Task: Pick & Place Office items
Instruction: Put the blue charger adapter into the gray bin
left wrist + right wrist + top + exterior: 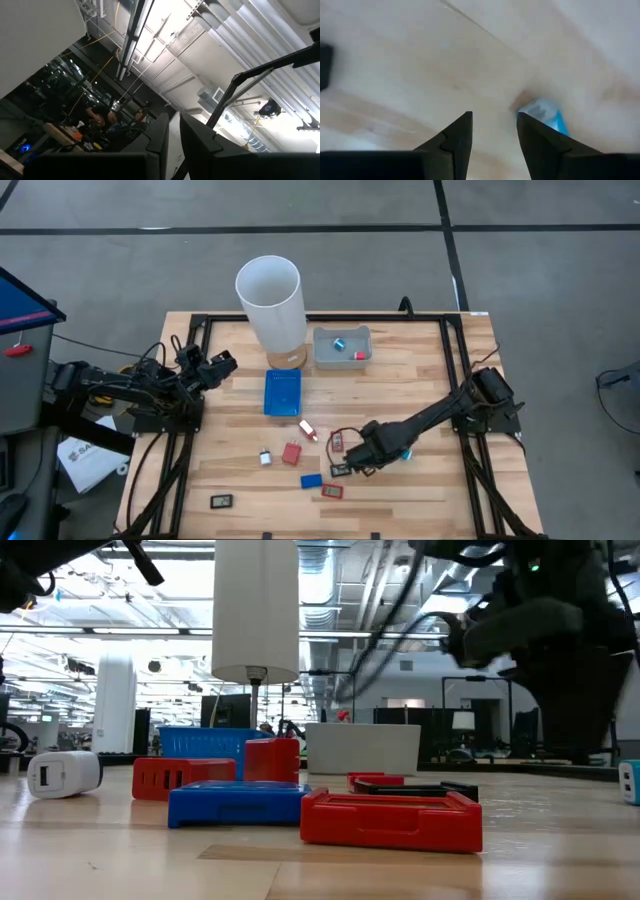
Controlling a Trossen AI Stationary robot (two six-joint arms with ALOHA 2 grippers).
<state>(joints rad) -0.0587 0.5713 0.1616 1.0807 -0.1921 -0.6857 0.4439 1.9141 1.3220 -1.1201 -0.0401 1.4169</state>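
Small office items lie scattered on the near half of the wooden table: a red block (291,453), a white plug-like piece (265,458), a blue rectangle (311,480), a red frame (332,491), a black piece (222,501), and a light-blue and white piece (405,452). My right gripper (350,455) hangs low over the table among them, open. In its wrist view the fingers (494,115) stand over bare wood, and the light-blue piece (545,112) lies just beyond one fingertip. My left gripper (222,363) waits at the table's left, shut (173,122), pointing up at the ceiling.
A tall white cylinder (270,300) stands at the far middle, with a grey tray (342,360) holding a blue and a red piece to its right. A flat blue tray (282,392) lies in front of the cylinder. Black and red frames (338,442) lie close by the right gripper.
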